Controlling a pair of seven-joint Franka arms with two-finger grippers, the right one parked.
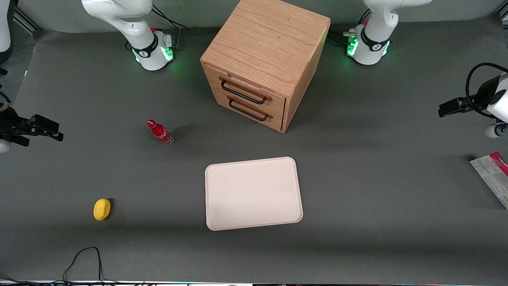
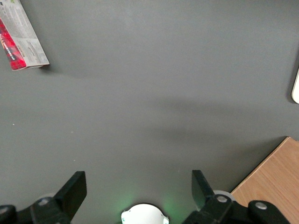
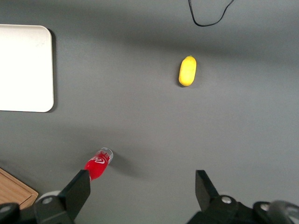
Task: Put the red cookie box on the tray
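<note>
The red cookie box [image 1: 493, 171] lies flat on the grey table at the working arm's end, pale printed face up with a red edge showing; the frame edge cuts it off. It shows again in the left wrist view [image 2: 21, 39]. The cream tray [image 1: 253, 193] lies bare in the middle of the table, nearer the front camera than the cabinet; a sliver of its rim [image 2: 296, 86] shows in the wrist view. My gripper [image 1: 441, 109] hovers above the table, farther from the camera than the box and apart from it. Seen from the wrist, the gripper [image 2: 137, 185] is open and holds nothing.
A wooden two-drawer cabinet [image 1: 262, 59] stands farther from the camera than the tray, both drawers shut. Toward the parked arm's end are a small red bottle [image 1: 159, 132] and a yellow lemon-like object [image 1: 102, 209]. A black cable [image 1: 85, 258] loops near the front edge.
</note>
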